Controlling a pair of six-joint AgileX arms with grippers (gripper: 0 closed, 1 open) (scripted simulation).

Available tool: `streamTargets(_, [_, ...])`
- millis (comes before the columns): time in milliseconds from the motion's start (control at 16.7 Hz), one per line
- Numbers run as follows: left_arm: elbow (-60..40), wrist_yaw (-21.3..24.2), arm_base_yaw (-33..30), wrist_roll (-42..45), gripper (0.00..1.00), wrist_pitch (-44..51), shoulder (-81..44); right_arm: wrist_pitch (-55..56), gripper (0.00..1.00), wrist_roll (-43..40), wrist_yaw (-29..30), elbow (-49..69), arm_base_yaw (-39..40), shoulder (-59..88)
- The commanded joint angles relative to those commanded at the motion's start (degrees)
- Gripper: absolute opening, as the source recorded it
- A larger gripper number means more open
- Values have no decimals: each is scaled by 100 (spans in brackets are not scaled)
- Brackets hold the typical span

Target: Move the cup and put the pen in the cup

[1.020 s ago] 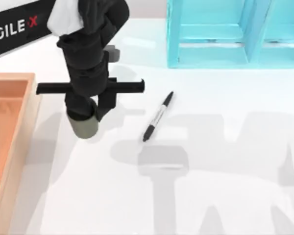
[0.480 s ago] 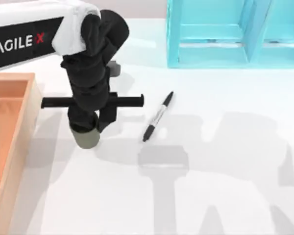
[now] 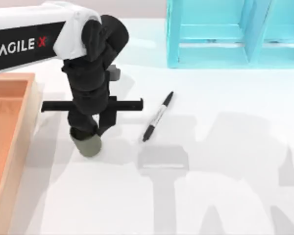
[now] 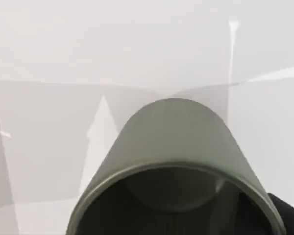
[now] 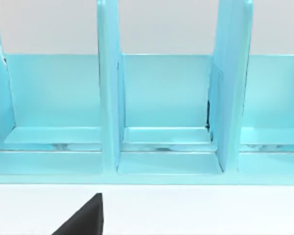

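The dark olive-green cup (image 3: 89,145) stands upright under my left arm, left of the table's middle. My left gripper (image 3: 85,132) reaches down from above and is shut on the cup's rim. In the left wrist view the cup (image 4: 174,147) is very close, its dark inside facing the camera, with one black finger (image 4: 285,215) at its rim. The pen (image 3: 158,116) lies flat on the white table to the right of the cup, slanted, apart from both grippers. A dark part of my right gripper (image 5: 83,220) faces the blue shelf.
A light-blue shelf unit (image 3: 210,54) with open compartments stands at the back right and is seen head-on in the right wrist view (image 5: 166,107). An orange wooden tray (image 3: 19,122) lies along the left edge. Grey arm shadows cross the table.
My left gripper has carried the cup toward the table's front and slightly right. The pen has stayed where it was.
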State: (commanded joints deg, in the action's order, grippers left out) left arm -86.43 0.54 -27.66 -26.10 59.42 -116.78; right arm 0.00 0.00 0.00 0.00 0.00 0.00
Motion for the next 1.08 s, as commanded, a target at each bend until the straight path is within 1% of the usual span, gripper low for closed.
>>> streamTargets(600, [0, 0, 0, 0, 98, 0, 0, 0, 100, 0, 0, 0, 0, 0])
streamTargets(660, [0, 0, 0, 0, 100, 0, 0, 0, 100, 0, 0, 0, 0, 0])
streamTargets(1080, [0, 0, 0, 0, 100, 0, 0, 0, 100, 0, 0, 0, 0, 0])
